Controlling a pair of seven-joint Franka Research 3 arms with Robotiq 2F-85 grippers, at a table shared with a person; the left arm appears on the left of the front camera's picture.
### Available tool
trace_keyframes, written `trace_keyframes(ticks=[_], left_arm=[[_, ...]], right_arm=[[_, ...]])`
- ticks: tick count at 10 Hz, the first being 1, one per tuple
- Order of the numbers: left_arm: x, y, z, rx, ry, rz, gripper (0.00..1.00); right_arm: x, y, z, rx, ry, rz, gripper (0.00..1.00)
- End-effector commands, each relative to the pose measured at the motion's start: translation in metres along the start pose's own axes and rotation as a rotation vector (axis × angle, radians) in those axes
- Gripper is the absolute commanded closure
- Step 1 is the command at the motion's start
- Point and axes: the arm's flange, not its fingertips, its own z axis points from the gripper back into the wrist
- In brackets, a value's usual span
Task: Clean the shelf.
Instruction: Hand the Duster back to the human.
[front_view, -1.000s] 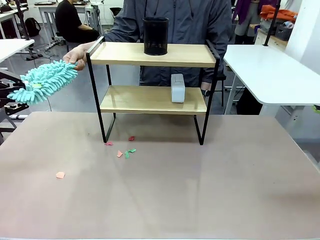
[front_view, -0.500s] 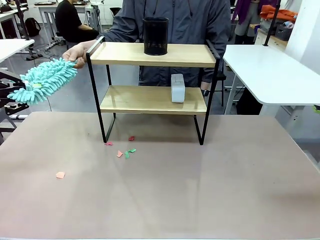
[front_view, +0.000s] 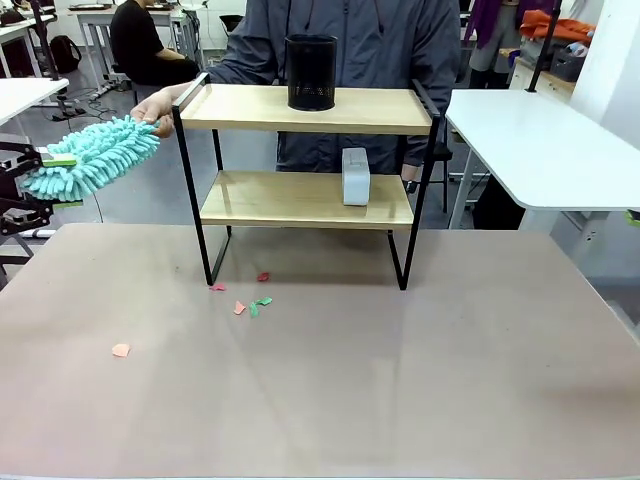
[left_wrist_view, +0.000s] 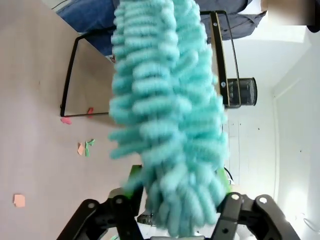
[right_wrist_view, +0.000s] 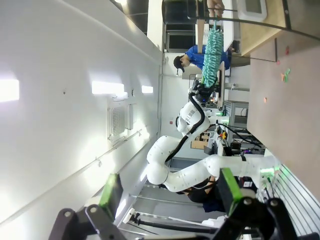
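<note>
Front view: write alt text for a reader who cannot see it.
A person's hand holds a teal duster out to the open left gripper, beside a two-tier wooden shelf. The shelf carries a black cup and a white box.

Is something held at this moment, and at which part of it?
The person's hand holds the teal duster at its handle end. The duster's fluffy end lies between the left gripper's opened fingers; a firm grip cannot be told. The right gripper holds nothing.
</note>
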Motion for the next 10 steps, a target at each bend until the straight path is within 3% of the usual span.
trace_keyframes(ticks=[1,3,4,7,9,10], left_arm=[[-0.019,-0.012,0.007,-0.005,0.164,0.003,0.00],[-0.043,-0.025,-0.015,0.027,0.429,-0.045,0.00],[-0.059,-0.030,-0.031,0.002,0.504,-0.068,0.00],[-0.098,-0.027,-0.089,-0.098,0.611,-0.012,0.00],[-0.100,-0.021,-0.098,-0.102,0.641,0.015,0.00],[-0.097,-0.016,-0.097,-0.104,0.637,0.019,0.00]], right_arm=[[0.001,0.002,0.002,-0.010,0.013,0.014,0.00],[0.001,0.002,0.002,-0.010,0.013,0.014,0.00],[0.000,0.000,0.000,0.000,0.000,0.000,0.00],[0.019,-0.077,-0.145,-0.172,0.224,-0.123,0.00],[0.014,-0.111,-0.185,-0.268,0.307,-0.160,0.00],[0.015,-0.117,-0.183,-0.286,0.246,-0.166,0.00]])
